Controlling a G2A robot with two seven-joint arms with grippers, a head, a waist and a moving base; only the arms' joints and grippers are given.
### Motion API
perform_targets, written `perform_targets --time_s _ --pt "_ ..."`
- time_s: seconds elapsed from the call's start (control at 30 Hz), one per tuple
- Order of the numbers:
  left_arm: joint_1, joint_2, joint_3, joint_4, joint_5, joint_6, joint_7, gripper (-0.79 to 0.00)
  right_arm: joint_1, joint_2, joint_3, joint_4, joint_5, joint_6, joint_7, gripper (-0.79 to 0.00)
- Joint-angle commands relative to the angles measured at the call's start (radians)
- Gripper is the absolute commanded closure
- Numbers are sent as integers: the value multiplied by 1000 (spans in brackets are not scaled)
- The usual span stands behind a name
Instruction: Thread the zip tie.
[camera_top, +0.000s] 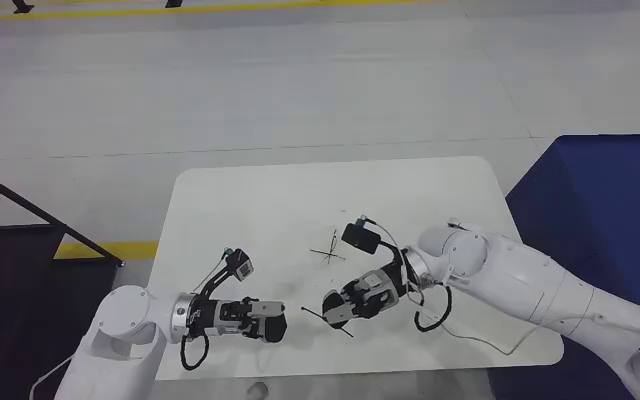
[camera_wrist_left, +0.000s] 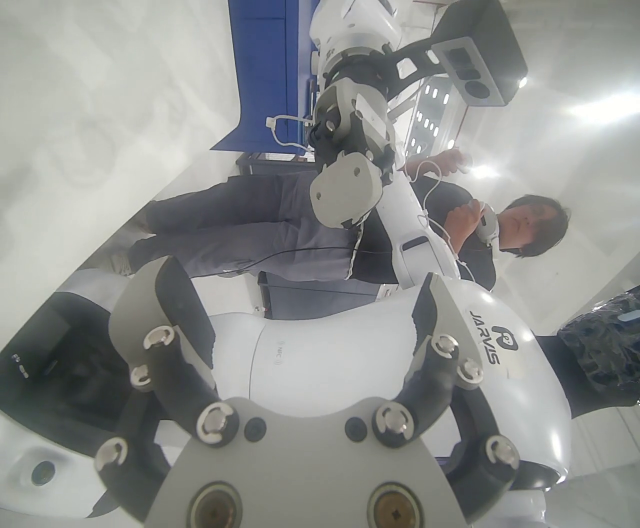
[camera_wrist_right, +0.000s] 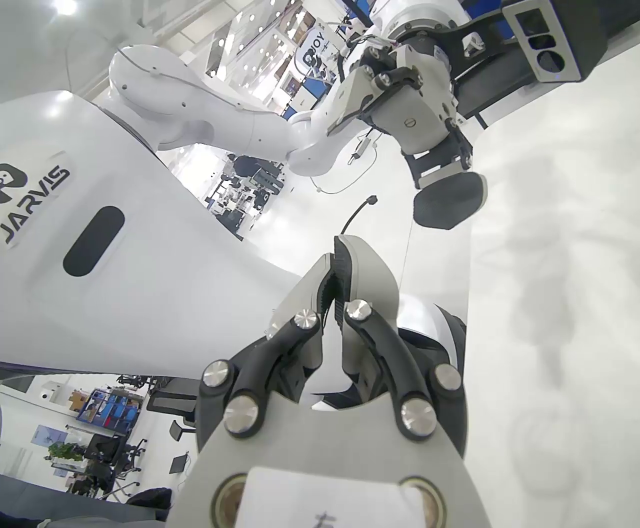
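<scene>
White table (camera_top: 250, 200): my right gripper (camera_wrist_right: 336, 257) clamps a thin black zip tie (camera_wrist_right: 357, 212), blocky end jutting past its fingertips; my left gripper (camera_wrist_left: 300, 295) gapes wide nearby.

— What is the zip tie (camera_wrist_right: 358, 212) made of?
— Thin black plastic, matt. The right gripper (camera_wrist_right: 336, 250) has fingers (camera_wrist_right: 370, 272) with smooth pale grey shells, black ribbed pads (camera_wrist_right: 328, 290) inside, and shiny metal screws (camera_wrist_right: 306, 318).
— And the left gripper (camera_wrist_left: 300, 280)?
— The same matt grey plates and bright metal screws, with the inner faces dull black. The counter (camera_top: 260, 200) is smooth, white and mostly matt.
</scene>
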Motion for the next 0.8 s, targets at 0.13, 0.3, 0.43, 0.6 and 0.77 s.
perform_targets --time_s 0.13,0.3,0.43,0.6,0.77 --pt "-15 6 7 -8 -39 12 -13 -573 -5 -35 0 41 -6 32 32 0" --pt "-10 10 17 -16 -51 -7 14 -566 -8 -65 0 52 -10 48 48 0" --pt "-15 13 39 -23 -28 -19 30 -576 -10 -80 0 51 -14 51 52 0" --pt "-22 17 55 -32 -35 -17 25 -385 -9 -90 0 68 -26 59 59 0" --pt "-26 22 65 -29 -37 -20 27 -351 -9 -90 0 68 -26 59 59 0"
